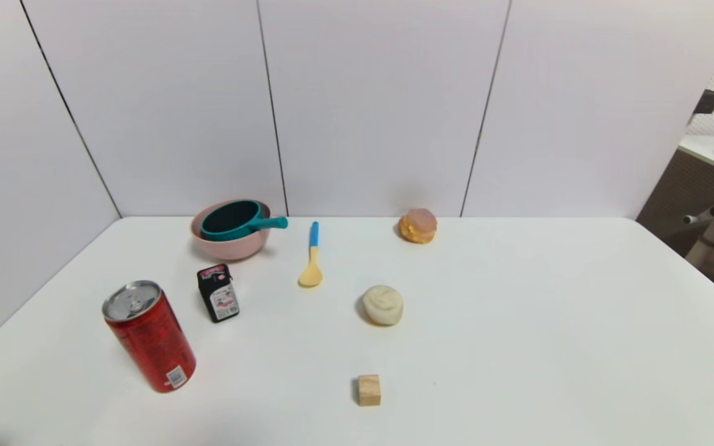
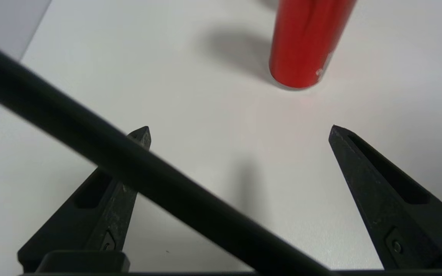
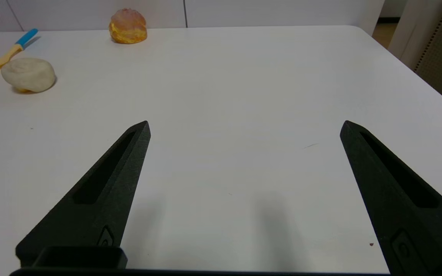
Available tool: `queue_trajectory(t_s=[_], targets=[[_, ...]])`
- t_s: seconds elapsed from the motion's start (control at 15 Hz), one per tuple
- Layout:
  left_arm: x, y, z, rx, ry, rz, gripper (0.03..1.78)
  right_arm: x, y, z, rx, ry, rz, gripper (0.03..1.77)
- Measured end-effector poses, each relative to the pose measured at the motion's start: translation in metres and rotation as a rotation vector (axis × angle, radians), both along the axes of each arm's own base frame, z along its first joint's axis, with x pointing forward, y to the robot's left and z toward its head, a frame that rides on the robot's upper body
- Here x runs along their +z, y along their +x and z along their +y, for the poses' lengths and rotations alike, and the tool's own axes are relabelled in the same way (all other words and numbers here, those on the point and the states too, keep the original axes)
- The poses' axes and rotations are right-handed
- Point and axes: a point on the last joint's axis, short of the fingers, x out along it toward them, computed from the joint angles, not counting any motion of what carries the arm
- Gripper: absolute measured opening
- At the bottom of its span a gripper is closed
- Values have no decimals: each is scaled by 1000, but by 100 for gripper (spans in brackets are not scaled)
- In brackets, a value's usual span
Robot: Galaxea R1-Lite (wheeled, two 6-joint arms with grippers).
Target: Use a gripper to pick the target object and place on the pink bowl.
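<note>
The small teal saucepan (image 1: 233,220) is seen nested in the smooth pale pink bowl (image 1: 228,246), far beyond the left hand (image 2: 240,132), which is spread wide and empty. The right hand (image 3: 244,126) is likewise (idle). The red can (image 2: 305,42) just ahead could be toppled by any forward reach.

Teal saucepan (image 1: 233,220), pink bowl (image 1: 230,238), red can (image 1: 149,336), yellow spoon (image 1: 312,255) w/ blue handle, white table (image 1: 518,322).

- The can (image 1: 149,335) is shiny red metal with a silver top.
- The block (image 1: 369,390) looks like pale wood.
- The table (image 1: 518,322) is smooth, white and matt.
- The pan (image 1: 233,220) and bowl (image 1: 228,245) look like smooth plastic.
- The jaws are rough, matt black.
</note>
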Motion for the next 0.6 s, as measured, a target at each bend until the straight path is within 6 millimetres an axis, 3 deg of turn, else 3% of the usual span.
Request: queue_trajectory(t_s=[0.2,0.6], targets=[[-28,-18,-1,-16,-20,-89,167,0,0,0,0,0,0,171],[-36,-33,-1,-2,-49,-251,169,0,0,0,-1,-1,0,171]])
